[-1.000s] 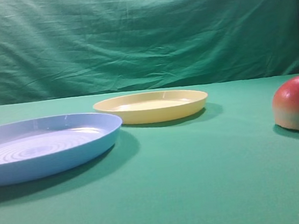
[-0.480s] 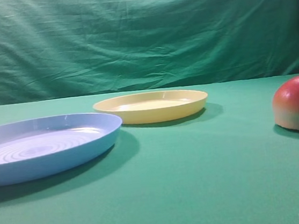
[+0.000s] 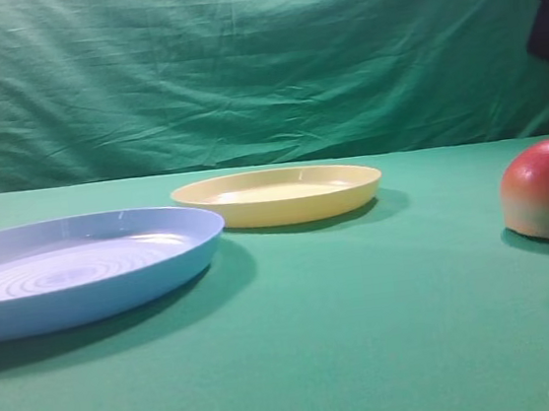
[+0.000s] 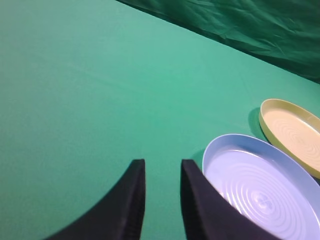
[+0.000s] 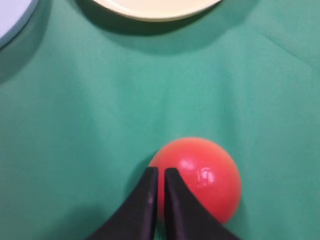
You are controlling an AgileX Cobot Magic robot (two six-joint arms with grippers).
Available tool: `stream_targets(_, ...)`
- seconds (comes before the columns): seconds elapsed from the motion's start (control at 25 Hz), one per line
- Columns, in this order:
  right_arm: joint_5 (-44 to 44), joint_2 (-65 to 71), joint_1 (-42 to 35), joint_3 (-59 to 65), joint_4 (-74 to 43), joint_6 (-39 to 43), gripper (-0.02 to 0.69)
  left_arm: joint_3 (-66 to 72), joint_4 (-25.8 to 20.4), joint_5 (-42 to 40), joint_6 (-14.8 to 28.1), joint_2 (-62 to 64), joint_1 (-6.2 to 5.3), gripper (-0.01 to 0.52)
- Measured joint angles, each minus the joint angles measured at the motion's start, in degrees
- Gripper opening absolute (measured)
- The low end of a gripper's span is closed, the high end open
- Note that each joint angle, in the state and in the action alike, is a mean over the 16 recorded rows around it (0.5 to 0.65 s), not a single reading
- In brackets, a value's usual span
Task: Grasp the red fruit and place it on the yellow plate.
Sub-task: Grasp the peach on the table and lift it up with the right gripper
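With its jaws only a narrow slit, the right gripper (image 5: 160,172) above the red fruit (image 5: 200,175) should widen fully, centre, then descend.

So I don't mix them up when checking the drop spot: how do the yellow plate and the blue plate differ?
The yellow plate is pale yellow and looks smaller; the blue plate is light blue and looks larger. In the exterior view the yellow plate sits farther back, the blue plate nearer and to the left. The blue plate's concentric rings show more strongly than the yellow plate's. Both are round, shallow, rimmed and hold nothing.
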Motion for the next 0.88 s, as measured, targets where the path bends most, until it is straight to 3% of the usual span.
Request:
stream_targets(0.32, 1.26, 3.57, 0.01, -2.28, -2.37, 0.08, 0.499, 0.0, 0.0, 0.0, 0.0, 0.0, 0.0, 0.157)
stream_targets(0.48, 0.97, 6.56, 0.01, -2.66, -3.63, 0.41, 0.609, 0.0, 0.0, 0.0, 0.0, 0.0, 0.0, 0.157)
stream_targets(0.64, -0.3, 10.45, 0.01, -2.77, -4.81, 0.81, 0.634, 0.0, 0.0, 0.0, 0.0, 0.0, 0.0, 0.157)
stream_targets(0.88, -2.87, 15.52, 0.01, -3.1, -5.32, 1.38, 0.555, 0.0, 0.0, 0.0, 0.0, 0.0, 0.0, 0.157)
